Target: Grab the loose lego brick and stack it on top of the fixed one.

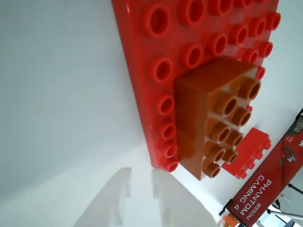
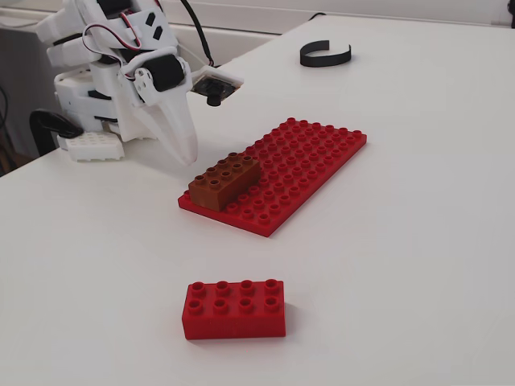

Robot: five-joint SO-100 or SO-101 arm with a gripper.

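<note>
Red brick: the loose red lego brick (image 2: 234, 308) lies flat on the white tabletop (image 2: 418, 241), studs up, near the front edge in the fixed view. Nothing touches it. It sits well apart from the baseplate.
Brown brick: the brown lego brick (image 2: 224, 182) is stuck on the near left corner of the flat red baseplate (image 2: 314, 157) in the fixed view. Its top is bare.
Fingers: the white fingers (image 2: 182, 145) point down over the tabletop just beside the brown brick's end. They hold nothing. In the wrist view the two fingers (image 1: 130, 201) show a thin gap between them, so they are a little spread.
Far back: a black curved strip (image 2: 325, 55) lies on the tabletop.
</note>
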